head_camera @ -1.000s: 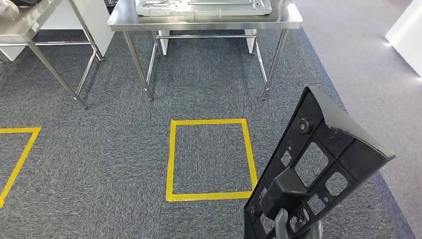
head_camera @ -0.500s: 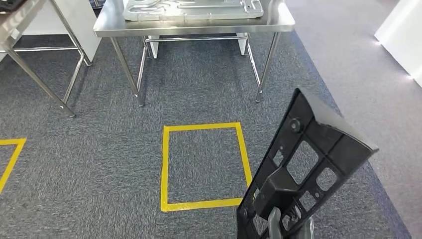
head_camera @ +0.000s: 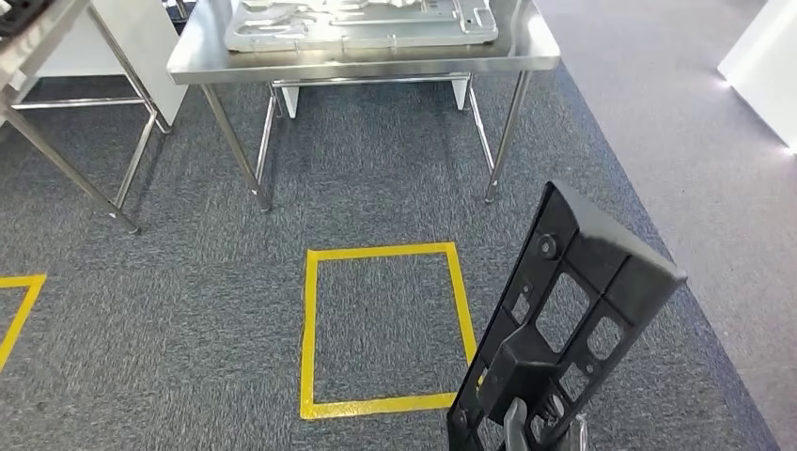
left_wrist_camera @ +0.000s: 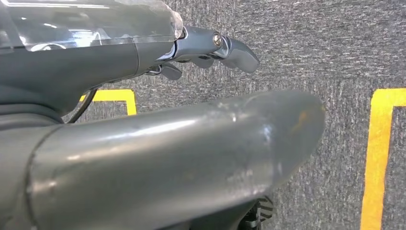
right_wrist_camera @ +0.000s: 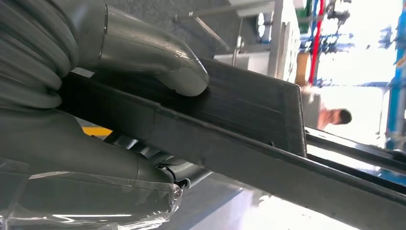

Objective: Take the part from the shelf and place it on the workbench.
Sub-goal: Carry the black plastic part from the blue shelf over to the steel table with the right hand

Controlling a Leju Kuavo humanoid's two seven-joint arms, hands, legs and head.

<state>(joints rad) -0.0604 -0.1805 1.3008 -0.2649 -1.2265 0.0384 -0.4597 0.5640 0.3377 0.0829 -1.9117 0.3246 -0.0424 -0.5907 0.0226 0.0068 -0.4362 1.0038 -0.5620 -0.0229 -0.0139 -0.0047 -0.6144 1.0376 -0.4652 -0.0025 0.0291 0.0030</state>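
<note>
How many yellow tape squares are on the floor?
2: a whole yellow tape square on the grey carpet ahead, and a corner of another at the left edge. More may be hidden.

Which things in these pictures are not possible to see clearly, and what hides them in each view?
- Head view: the right robot hand gripping the black part is cut off by the bottom edge.
- Head view: the far side of the metal tray on the workbench is cut off by the top edge.
- Left wrist view: the left robot hand shows fingertips; its own thumb hides part of the rest.
- Right wrist view: glare washes out the background.
</note>
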